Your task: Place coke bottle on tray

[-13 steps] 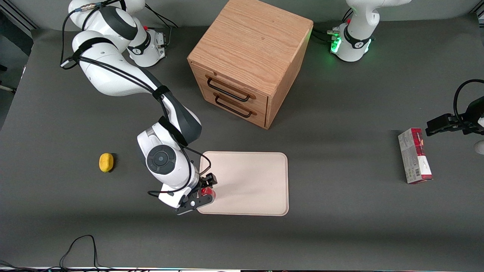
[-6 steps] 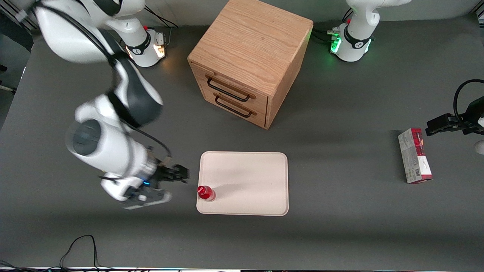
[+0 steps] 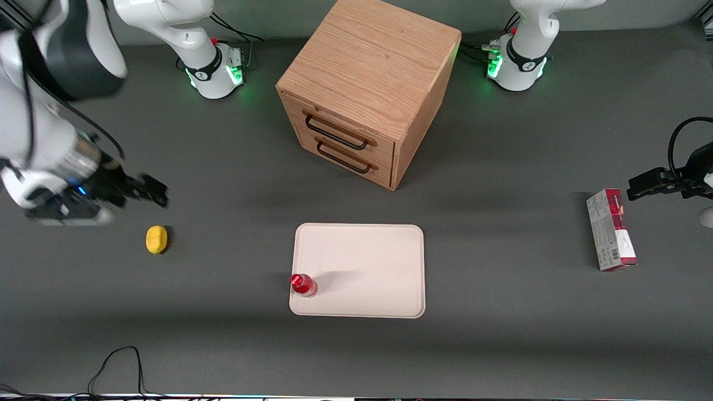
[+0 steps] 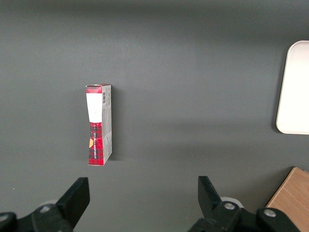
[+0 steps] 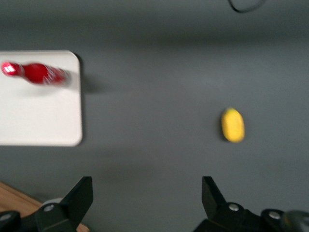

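While the coke bottle (image 3: 303,284) stood upright on the tray (image 3: 367,267), at its corner nearest the working arm, the gripper (image 3: 150,190) hung empty above the table near the lemon (image 3: 156,239). From the wrist, its fingers (image 5: 79,198) were spread apart.

The small slim red coke bottle (image 3: 303,284) has a red cap. The large flat rectangular tray (image 3: 367,262) is plain cream-white. The desk (image 3: 501,334) is dark grey. The black end effector (image 3: 146,191) hangs above it. The small oval lemon-like object (image 3: 156,239) is yellow. The two-drawer box (image 3: 362,83) is light grained wood with black handles. The rectangular carton (image 3: 611,229) is red and white.
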### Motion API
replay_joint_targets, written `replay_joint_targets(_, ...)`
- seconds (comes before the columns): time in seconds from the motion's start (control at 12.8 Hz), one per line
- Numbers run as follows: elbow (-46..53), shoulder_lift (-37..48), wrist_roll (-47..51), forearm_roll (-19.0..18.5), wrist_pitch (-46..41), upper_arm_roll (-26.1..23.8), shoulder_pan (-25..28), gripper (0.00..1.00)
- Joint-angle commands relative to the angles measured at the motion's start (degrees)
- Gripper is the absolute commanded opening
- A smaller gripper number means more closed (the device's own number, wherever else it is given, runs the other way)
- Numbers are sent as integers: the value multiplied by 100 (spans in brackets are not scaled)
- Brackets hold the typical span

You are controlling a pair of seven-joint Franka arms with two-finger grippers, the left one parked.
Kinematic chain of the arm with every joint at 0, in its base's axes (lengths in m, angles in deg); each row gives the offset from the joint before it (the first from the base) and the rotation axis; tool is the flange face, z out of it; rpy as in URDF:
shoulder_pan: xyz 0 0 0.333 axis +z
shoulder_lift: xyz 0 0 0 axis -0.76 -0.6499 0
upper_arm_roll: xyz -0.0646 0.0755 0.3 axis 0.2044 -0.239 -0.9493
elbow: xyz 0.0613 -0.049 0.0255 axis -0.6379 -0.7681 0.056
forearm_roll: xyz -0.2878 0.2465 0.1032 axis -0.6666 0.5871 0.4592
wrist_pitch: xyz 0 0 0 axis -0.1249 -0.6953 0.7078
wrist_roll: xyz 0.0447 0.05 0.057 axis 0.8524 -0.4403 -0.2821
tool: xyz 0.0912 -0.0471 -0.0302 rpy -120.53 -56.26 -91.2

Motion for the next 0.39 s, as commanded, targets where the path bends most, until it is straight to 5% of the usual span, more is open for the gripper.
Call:
replay_joint_targets(0.0,-888,1008,-261,163,-287,378,56,100)
replay_joint_targets(0.31,-529,746,-631,76,-464,537,38,100)
